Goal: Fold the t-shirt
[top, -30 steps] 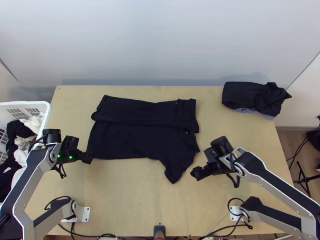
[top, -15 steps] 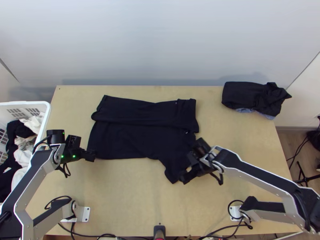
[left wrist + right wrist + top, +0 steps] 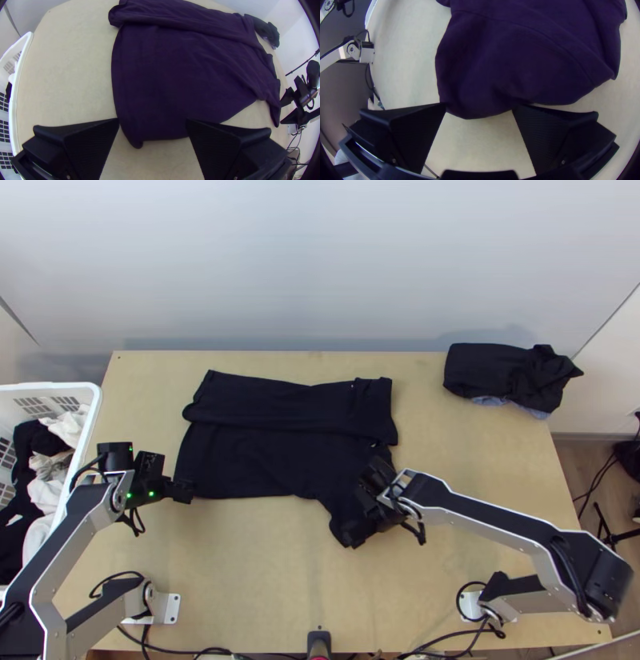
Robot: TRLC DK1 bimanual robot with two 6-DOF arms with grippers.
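Closing shallowly might catch one layer, skewing the dark fabric t-shirt (image 3: 264, 460). Black left gripper (image 3: 152, 120) at eight o'clock, black right gripper (image 3: 479, 106) at five: fingers wide.

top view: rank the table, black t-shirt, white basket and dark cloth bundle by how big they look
Largest to smallest:
1. table
2. black t-shirt
3. white basket, counting only the part inside the view; its left side is cut off
4. dark cloth bundle
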